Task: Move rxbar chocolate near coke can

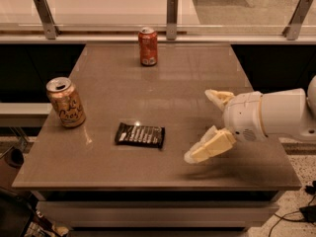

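While its 2 cream fingers (212, 146) gape apart, the tool (199, 125) hovers near the flat rxbar chocolate (139, 135).

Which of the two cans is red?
The red one is the coke can, standing near the table's far edge; the gold can stands on the left. The tool hovers open on the right, apart from the rxbar chocolate.

Brown counter (197, 68), rxbar chocolate (140, 135) lying flat near the front centre, coke can (147, 46) upright at the far edge, well apart from the bar, gold can (65, 102) upright at left, end effector (199, 125) above the right side, just right of the bar, fingers (212, 146) spread, holding nothing
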Robot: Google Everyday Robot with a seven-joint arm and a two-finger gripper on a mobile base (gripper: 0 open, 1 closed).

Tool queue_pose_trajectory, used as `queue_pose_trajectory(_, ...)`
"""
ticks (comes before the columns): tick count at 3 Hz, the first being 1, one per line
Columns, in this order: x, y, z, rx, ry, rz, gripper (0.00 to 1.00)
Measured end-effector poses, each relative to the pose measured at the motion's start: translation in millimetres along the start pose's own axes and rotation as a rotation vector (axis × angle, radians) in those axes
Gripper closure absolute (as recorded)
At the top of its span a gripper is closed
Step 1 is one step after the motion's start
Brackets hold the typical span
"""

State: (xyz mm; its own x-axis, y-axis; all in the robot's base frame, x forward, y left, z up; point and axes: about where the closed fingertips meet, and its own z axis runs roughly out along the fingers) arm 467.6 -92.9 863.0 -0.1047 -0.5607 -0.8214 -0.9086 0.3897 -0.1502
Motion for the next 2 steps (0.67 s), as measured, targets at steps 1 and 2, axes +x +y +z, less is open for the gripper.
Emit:
queue_pose_trajectory(1, 9, -8, 25, -0.034, -0.08, -0.01, 0.0)
queue_pose_trajectory(2, 12, -20, 44, -0.07, -0.125, -0.013, 0.0)
